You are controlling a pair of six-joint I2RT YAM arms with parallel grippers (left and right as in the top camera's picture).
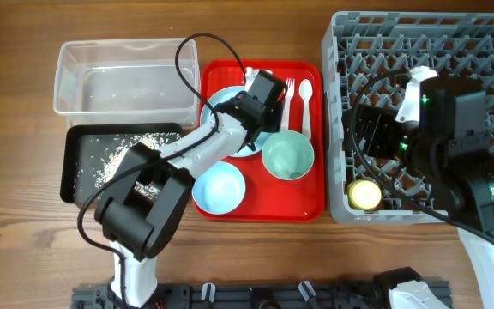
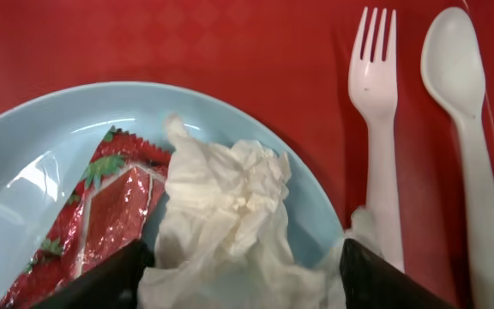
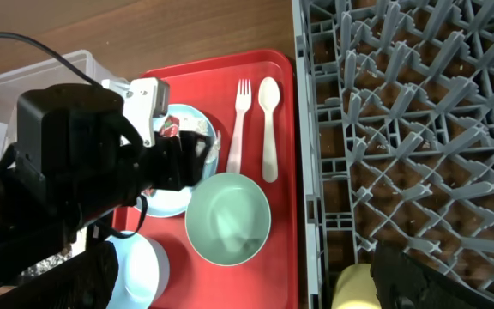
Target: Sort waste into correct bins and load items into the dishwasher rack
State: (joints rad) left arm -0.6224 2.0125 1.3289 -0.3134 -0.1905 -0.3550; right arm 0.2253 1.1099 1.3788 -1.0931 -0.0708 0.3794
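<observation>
My left gripper (image 2: 240,283) is open over the light blue plate (image 2: 24,172), its fingers on either side of the crumpled white tissue (image 2: 221,215). The red snack wrapper (image 2: 101,206) lies on the plate beside the tissue. The white fork (image 2: 374,112) and spoon (image 2: 466,120) lie on the red tray to the right. My right gripper (image 3: 238,283) is open and empty, above the tray's right edge and the grey dishwasher rack (image 1: 487,43). The yellow cup (image 1: 366,194) sits in the rack. The mint green bowl (image 1: 288,155) and light blue bowl (image 1: 219,187) stand on the tray.
The clear tub (image 1: 123,77) stands at the back left. The black tray (image 1: 114,154) in front of it holds rice crumbs (image 1: 114,163). The red tray (image 1: 311,193) lies between the bins and the rack.
</observation>
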